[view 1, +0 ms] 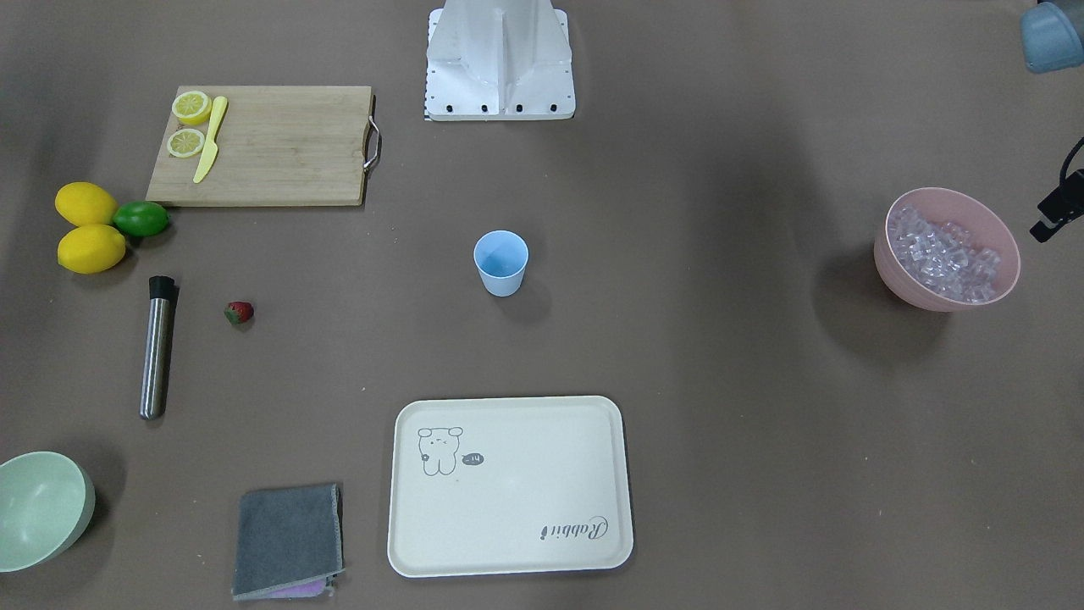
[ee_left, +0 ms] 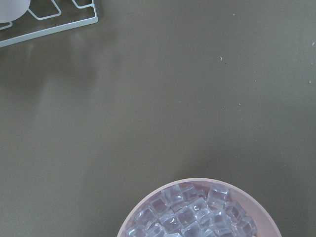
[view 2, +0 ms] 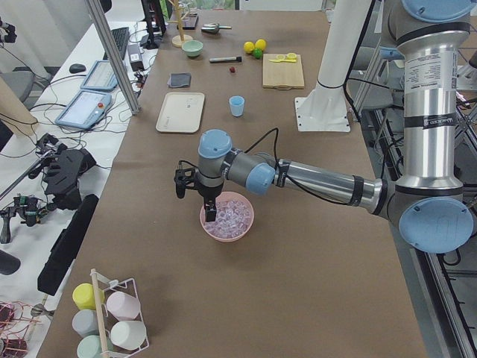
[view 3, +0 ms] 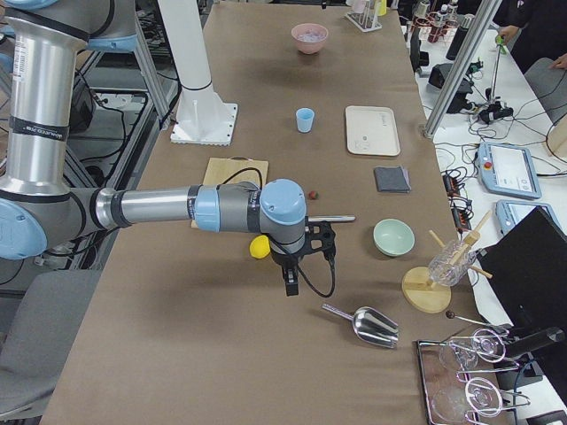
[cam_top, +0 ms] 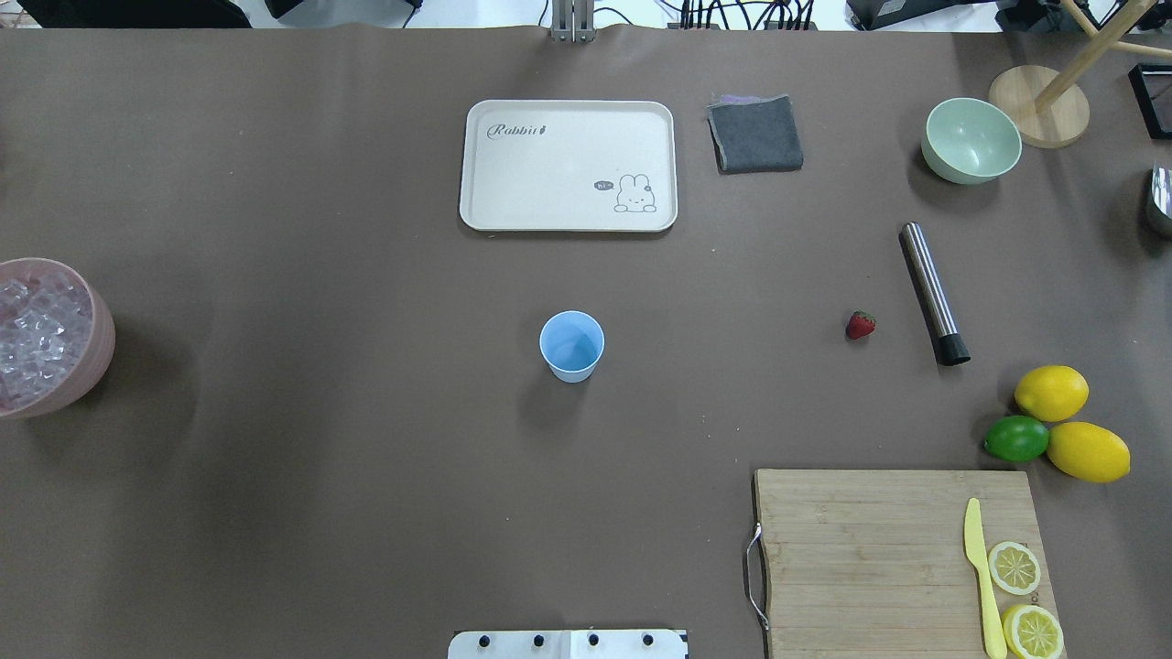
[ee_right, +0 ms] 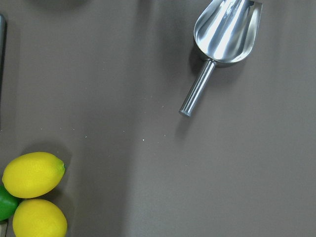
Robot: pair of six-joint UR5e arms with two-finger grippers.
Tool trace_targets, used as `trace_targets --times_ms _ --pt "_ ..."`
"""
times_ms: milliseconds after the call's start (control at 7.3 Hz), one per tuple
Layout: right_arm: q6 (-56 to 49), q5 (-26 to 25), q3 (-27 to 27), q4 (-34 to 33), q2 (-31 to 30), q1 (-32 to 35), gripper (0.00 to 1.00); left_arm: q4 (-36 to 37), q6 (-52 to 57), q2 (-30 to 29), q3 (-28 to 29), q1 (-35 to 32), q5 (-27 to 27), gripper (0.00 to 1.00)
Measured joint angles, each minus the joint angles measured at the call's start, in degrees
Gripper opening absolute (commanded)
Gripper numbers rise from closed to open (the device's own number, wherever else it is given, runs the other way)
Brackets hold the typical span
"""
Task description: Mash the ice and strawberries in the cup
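Observation:
The light-blue cup (view 1: 500, 263) stands upright and empty at the table's middle (cam_top: 572, 345). The red strawberry (view 1: 240, 313) lies on the table apart from it (cam_top: 860, 325). The ice (view 1: 944, 254) fills a pink bowl (view 1: 957, 301) at the table's end on my left (cam_top: 32, 339). In the exterior left view my left gripper (view 2: 211, 215) hangs just over the ice; I cannot tell if it is open. In the exterior right view my right gripper (view 3: 290, 285) hovers over bare table near a steel scoop (view 3: 372, 326); I cannot tell its state.
A steel muddler (view 1: 157, 347) lies beside the strawberry. Two lemons (view 1: 86, 224) and a lime (view 1: 141, 219) sit by a cutting board (view 1: 279, 144) with a yellow knife and lemon halves. A cream tray (view 1: 508, 487), grey cloth (view 1: 288, 538) and green bowl (view 1: 38, 508) line the far side.

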Motion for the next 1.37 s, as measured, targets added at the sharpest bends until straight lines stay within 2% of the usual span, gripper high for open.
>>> trace_targets --times_ms 274,685,1370 --pt "-0.1 0.0 0.0 0.0 0.0 -0.1 1.0 -1.4 -1.7 -0.1 0.3 4.2 0.2 0.98" --pt "-0.2 0.1 0.2 0.0 -0.1 -0.1 1.0 -9.0 -6.1 1.7 3.4 9.4 2.1 0.97" --pt "-0.3 0.0 0.4 0.0 -0.1 -0.1 1.0 -15.1 -11.2 2.9 6.6 13.5 4.9 0.97"
